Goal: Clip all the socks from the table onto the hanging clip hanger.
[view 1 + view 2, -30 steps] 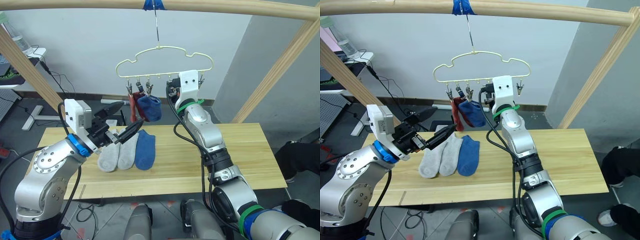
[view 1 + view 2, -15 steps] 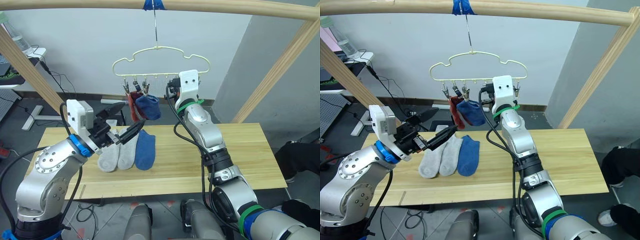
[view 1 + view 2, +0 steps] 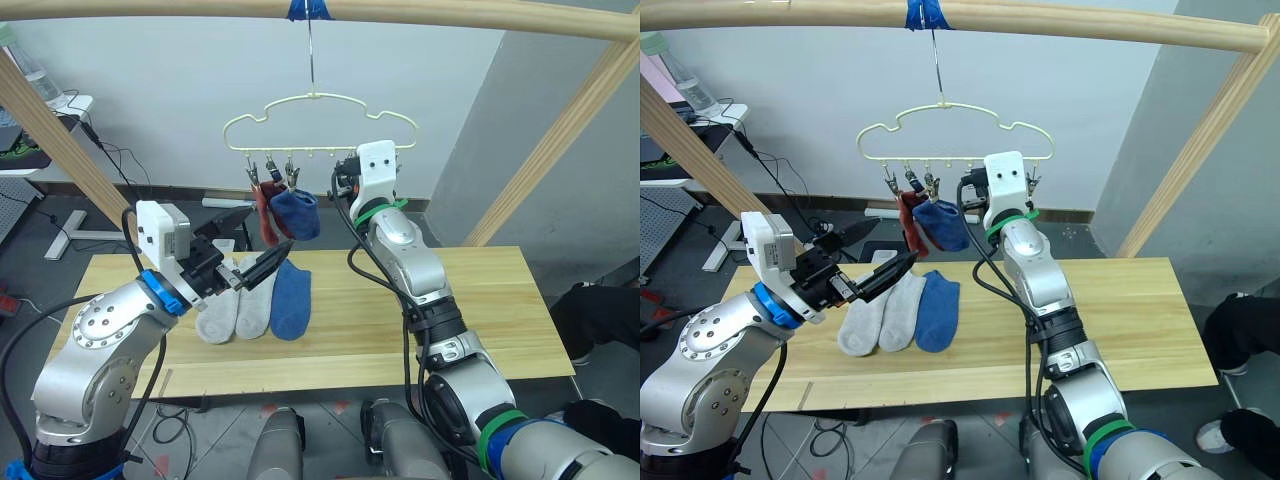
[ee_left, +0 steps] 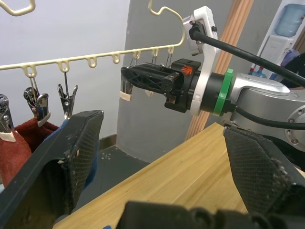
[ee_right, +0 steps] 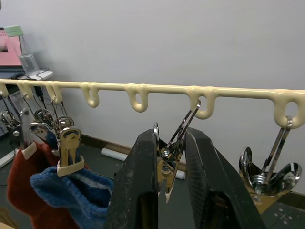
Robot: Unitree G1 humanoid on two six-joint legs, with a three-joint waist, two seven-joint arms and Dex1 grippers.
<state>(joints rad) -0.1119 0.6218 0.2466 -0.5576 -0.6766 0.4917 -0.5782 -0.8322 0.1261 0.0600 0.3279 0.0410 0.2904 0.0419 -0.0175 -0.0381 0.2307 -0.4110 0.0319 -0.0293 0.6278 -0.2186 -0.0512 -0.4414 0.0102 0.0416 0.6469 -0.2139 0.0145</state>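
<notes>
The pale yellow clip hanger hangs by its hook from the wooden pole. A rust red sock and a blue sock are clipped at its left side. On the table lie two light grey socks and a blue sock, side by side. My right gripper is raised to the hanger and shut on a metal clip near its right end. My left gripper is open and empty, held above the grey socks and in front of the hung socks.
A round wooden pole frame spans the top, with slanted legs at the left and right. More clips hang free on the hanger. A person's leg shows past the table's right end.
The hanger with its hung socks has swung slightly to the left. My left gripper has not moved. The right gripper has closed on the clip.
</notes>
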